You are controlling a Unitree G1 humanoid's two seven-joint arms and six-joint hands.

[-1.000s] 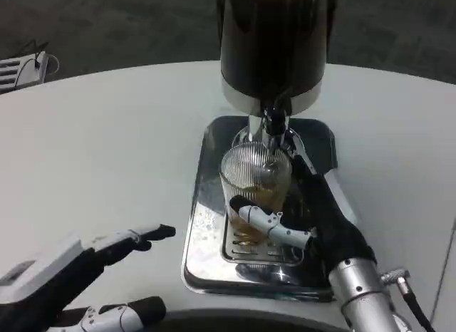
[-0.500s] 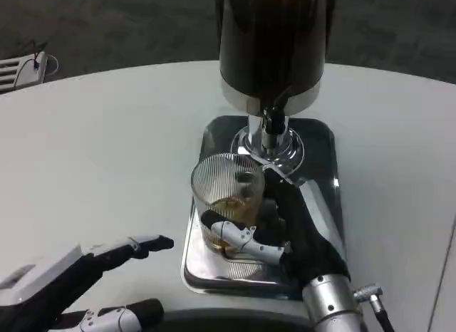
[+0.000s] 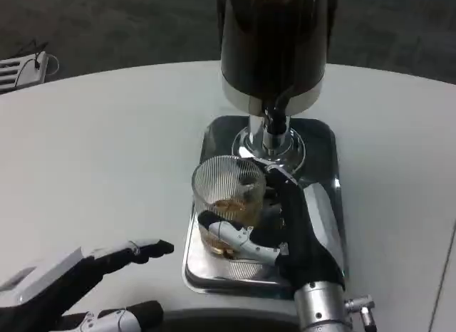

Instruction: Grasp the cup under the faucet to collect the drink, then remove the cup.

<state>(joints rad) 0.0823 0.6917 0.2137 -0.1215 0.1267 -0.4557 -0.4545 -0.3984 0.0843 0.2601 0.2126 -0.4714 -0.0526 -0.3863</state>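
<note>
1. Now the right robot hand [image 3: 288, 229] grips the clear ribbed glass cup [image 3: 228, 196], its black palm against the cup's right side and a white-and-black finger [image 3: 239, 238] wrapped across the lower front.
2. Amber drink sits in the bottom part of the cup, well below the rim.
3. The cup stands upright over the front left part of the shiny rectangular metal drip tray [image 3: 324, 157], forward and to the left of the chrome faucet [image 3: 273, 129], not beneath it; whether its base touches the tray cannot be told.
4. The faucet hangs from the tall dark cylindrical drink dispenser with a silver band [image 3: 274, 43], which rises from the back of the tray.
5. The left robot hand [image 3: 92, 286] hovers over the near left edge of the round white tabletop [image 3: 107, 147], its fingers spread apart and holding nothing, well apart from the tray and cup.
6. A white device with cables [image 3: 21, 68] lies beyond the far left edge of the tabletop.
</note>
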